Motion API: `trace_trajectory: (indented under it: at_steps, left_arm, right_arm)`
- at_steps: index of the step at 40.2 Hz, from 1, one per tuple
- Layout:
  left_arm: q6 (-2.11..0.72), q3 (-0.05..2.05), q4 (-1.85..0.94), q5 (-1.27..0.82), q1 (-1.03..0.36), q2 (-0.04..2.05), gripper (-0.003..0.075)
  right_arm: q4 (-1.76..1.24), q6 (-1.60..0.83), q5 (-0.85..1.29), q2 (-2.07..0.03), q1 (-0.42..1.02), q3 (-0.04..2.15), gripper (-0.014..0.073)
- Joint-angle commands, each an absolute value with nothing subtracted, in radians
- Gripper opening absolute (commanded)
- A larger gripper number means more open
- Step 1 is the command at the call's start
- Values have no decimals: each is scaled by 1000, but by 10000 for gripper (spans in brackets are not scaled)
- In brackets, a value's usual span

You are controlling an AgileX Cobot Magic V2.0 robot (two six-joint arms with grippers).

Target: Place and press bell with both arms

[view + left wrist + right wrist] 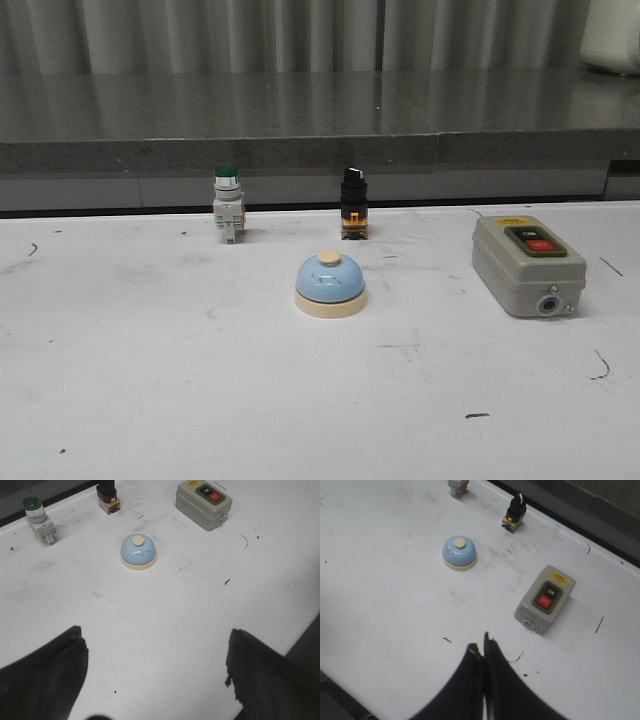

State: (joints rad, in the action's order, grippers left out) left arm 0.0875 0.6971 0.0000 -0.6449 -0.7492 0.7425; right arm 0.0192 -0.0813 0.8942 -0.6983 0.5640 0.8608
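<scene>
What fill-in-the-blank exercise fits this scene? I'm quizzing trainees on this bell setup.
1. The bell has a ____ dome on a cream base.
2. The left pincer is ____, its fingers far apart.
3. The right pincer is ____, its fingers together.
4. The grey box carries a black button and a ____ one.

Missing words: light-blue; open; shut; red
</scene>
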Motion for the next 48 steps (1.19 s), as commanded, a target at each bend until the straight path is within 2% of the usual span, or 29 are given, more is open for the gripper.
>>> trace_trajectory:
  at_steps: [1,20,22,30,36,48]
  left_arm:
    - [94,726,0,-581,-757,739,553]
    - [94,726,0,-581,-757,739,549]
    - [94,726,0,-581,-757,739,517]
    - [94,726,0,-580,-757,739,185]
    - [94,726,0,-580,-757,739,-5]
    - [94,718,0,-571,-761,725,-20]
  right_arm:
    - [26,-80,846,-628,559,843,-69]
    - [26,-81,857,-578,559,820,-69]
    - [26,-81,857,-578,559,820,-69]
    - [26,-81,857,-578,559,820,-69]
    - [26,-81,857,-578,559,820,-69]
    - [26,-81,858,-578,559,820,-69]
